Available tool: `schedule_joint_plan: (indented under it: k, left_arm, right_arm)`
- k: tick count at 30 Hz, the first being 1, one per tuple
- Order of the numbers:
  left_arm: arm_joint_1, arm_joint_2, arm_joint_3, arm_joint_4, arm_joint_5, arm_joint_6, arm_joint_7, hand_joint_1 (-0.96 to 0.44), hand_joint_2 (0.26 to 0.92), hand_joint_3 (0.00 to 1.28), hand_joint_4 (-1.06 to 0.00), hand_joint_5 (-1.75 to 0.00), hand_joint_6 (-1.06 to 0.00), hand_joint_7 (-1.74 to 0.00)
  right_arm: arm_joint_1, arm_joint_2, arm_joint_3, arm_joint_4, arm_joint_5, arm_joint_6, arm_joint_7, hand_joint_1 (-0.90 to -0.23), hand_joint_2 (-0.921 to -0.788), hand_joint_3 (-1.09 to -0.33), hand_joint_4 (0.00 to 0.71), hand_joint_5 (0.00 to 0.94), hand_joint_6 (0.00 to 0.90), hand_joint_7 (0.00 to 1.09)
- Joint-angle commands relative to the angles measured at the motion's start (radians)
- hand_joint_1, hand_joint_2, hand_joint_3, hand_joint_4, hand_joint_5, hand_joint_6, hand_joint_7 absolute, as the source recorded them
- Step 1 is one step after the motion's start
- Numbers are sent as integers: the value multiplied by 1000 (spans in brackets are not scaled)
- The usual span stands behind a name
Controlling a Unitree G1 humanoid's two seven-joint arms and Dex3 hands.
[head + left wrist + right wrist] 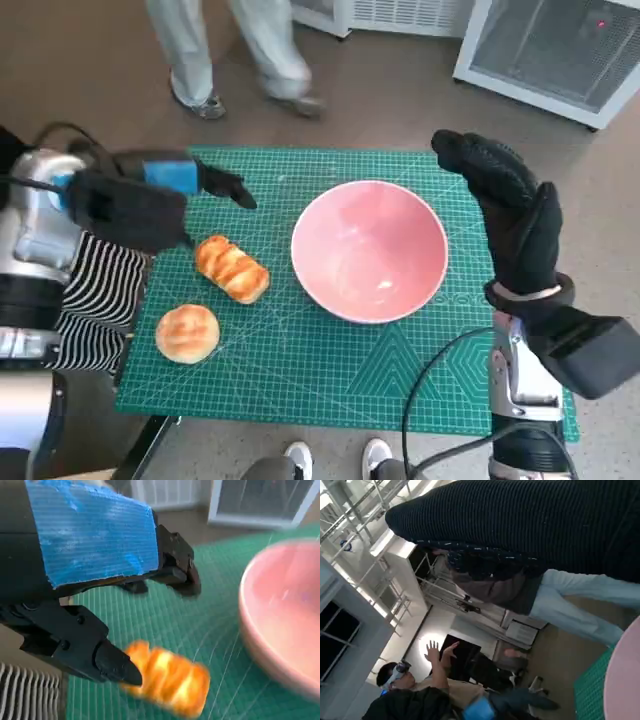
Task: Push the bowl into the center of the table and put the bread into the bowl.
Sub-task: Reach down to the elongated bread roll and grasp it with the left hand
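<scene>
Both hands empty: left hand [140, 200] spread above long bread [231, 268]; right hand [510, 215] spread beside pink bowl [370, 250].

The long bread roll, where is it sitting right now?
In the head view the long bread roll lies on the green mat, left of the pink bowl, just below the left hand, with the round bun nearer the robot.
</scene>
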Motion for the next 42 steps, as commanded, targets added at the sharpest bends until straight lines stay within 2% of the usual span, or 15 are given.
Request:
schedule_joint_plan:
  k: [1, 5, 14, 26, 37, 42]
  left_arm:
    - [43, 8, 13, 2, -7, -75, 43, -246, 656, 15, -48, -9, -155, -34]
    - [61, -2, 8, 37, 4, -120, 83, -213, 652, 11, -59, -7, -169, -27]
    - [70, -26, -31, 91, 68, -138, 141, -184, 654, 7, -73, -4, -189, -16]
    - [80, -86, -89, 191, 166, -143, 288, -170, 664, 8, -102, -8, -213, -12]
    - [58, -153, -142, 347, 233, -124, 402, -118, 715, 22, -160, -14, -243, -11]
    - [44, -180, -162, 421, 259, -101, 452, -88, 759, 32, -253, -23, -315, -26]
  right_arm:
    - [21, -2, -2, 5, -14, 3, -10, -709, -921, -689, 155, 2, 9, 537]
    - [20, -2, -1, 9, -16, 6, -12, -712, -921, -690, 155, 2, 9, 536]
    - [17, -5, -2, 12, -12, 11, -9, -714, -921, -690, 156, 2, 11, 534]
    - [19, -2, 5, 3, 6, 30, 3, -714, -921, -691, 155, 1, 11, 531]
    - [24, -7, 2, -2, 14, 38, 10, -711, -921, -692, 153, 1, 9, 531]
    - [24, -5, 2, -5, 21, 43, 12, -715, -921, -691, 154, 1, 10, 530]
